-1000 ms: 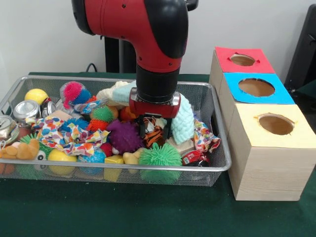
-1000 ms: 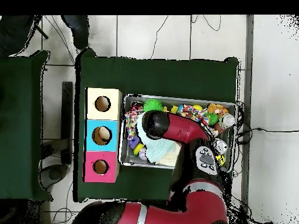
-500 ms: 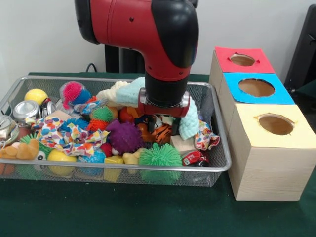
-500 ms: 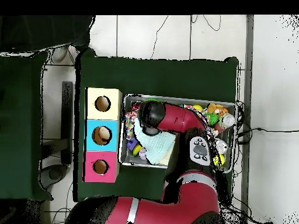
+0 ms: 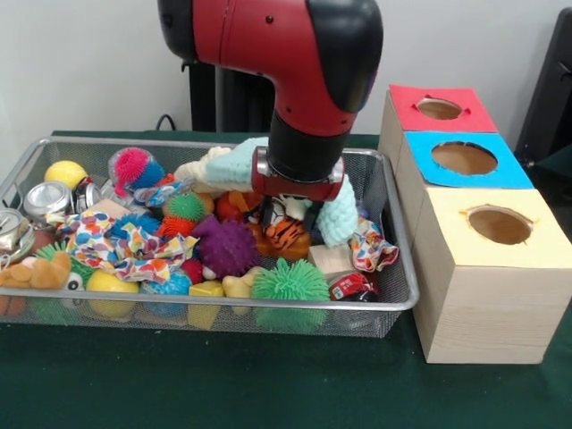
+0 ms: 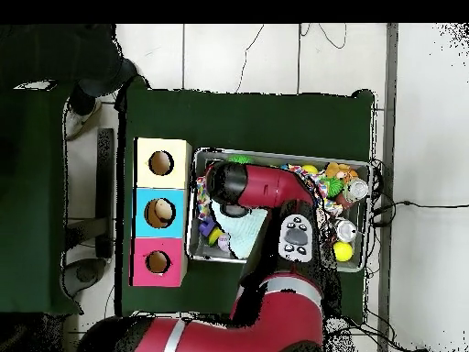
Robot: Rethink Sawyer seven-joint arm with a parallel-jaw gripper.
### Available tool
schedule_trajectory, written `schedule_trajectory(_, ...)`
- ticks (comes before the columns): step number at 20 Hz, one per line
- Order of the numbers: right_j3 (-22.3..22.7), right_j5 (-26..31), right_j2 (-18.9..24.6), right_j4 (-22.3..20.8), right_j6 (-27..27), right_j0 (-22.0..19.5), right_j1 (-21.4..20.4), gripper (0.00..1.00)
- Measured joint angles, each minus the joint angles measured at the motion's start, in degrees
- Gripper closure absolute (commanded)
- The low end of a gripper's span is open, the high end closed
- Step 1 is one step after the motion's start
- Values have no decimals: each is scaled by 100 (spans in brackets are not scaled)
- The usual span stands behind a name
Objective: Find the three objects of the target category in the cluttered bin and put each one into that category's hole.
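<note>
Currently the jaws (image 5: 288, 214) are open around the striped tiger (image 5: 288, 234), which lies just under the wrist, still in the heap near the right end of the wire basket (image 5: 398, 295). Grip looks to sit on the toy's upper part, so the soft body dangles below; judged secure enough for transport, though plush can slip.

A mint knitted cloth (image 5: 335, 210) drapes against the wrist's right side, still lying on the heap; risk it rides along.

Other plush still in the basket: an orange-tan animal (image 5: 36, 271) at the left end against the front wall, and a pale yellow one (image 5: 238, 285) at the front, beside the green spiky ball (image 5: 290, 281).

Three boxes stand right of the basket on the table (image 5: 268, 384), with holes on top: red (image 5: 439, 108), blue (image 5: 464, 158), yellow (image 5: 500, 225). Which one takes plush I cannot tell.

Overhead, the arm (image 6: 261, 185) covers the jaws
</note>
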Motion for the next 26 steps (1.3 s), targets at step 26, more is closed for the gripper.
schedule_trajectory(26, 0, -1, -703, -117, 0, 479, 162, 0)
